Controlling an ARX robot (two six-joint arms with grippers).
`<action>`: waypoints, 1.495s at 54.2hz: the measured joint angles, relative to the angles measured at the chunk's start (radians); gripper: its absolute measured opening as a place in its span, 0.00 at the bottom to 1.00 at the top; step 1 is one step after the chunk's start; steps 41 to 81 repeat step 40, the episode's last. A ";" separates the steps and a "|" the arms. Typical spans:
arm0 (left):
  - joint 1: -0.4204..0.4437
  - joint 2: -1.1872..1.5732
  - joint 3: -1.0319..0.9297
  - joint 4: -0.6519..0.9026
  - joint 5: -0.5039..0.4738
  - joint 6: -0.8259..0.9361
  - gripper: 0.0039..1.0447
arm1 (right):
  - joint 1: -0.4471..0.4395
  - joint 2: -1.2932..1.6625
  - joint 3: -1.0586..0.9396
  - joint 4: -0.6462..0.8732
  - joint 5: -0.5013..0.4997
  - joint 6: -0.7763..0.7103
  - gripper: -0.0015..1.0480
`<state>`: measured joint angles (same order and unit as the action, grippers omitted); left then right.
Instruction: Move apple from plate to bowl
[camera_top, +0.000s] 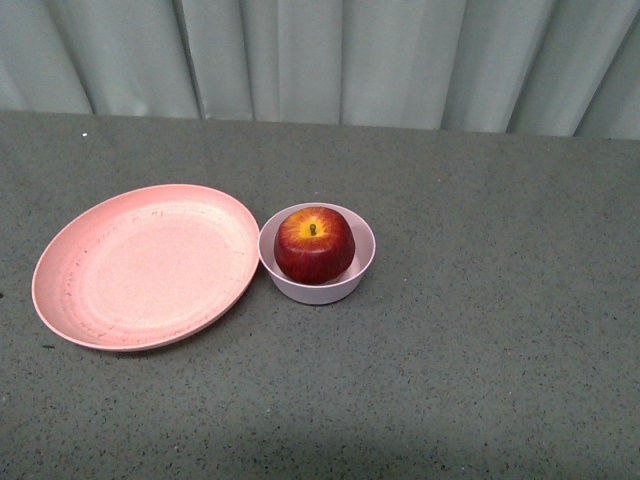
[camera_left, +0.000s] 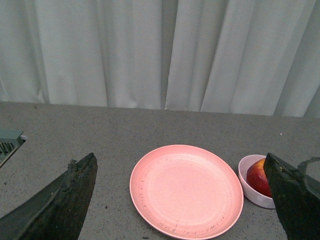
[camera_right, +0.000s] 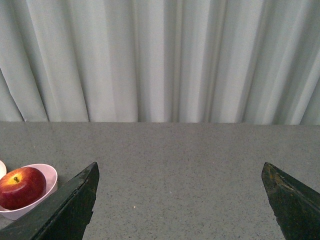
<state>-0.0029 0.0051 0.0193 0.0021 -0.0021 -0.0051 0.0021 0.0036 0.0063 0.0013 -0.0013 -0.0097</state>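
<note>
The round dark red apple (camera_top: 314, 244) sits stem-up inside the small pale pink bowl (camera_top: 350, 285), centre frame, touching the empty wide salmon-pink plate (camera_top: 140, 268) at left. Transfer appears complete. Left pincer (camera_left: 182, 200) and right pincer (camera_right: 180, 200): spread wide, holding nothing, clear of the grey surface (camera_top: 500, 330).
</note>
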 joint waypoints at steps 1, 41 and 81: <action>0.000 0.000 0.000 0.000 0.000 0.000 0.93 | 0.000 0.000 0.000 0.000 0.000 0.000 0.91; 0.000 0.000 0.000 0.000 0.000 0.000 0.94 | 0.000 0.000 0.000 0.000 0.000 0.000 0.91; 0.000 0.000 0.000 0.000 0.000 0.000 0.94 | 0.000 0.000 0.000 0.000 0.000 0.000 0.91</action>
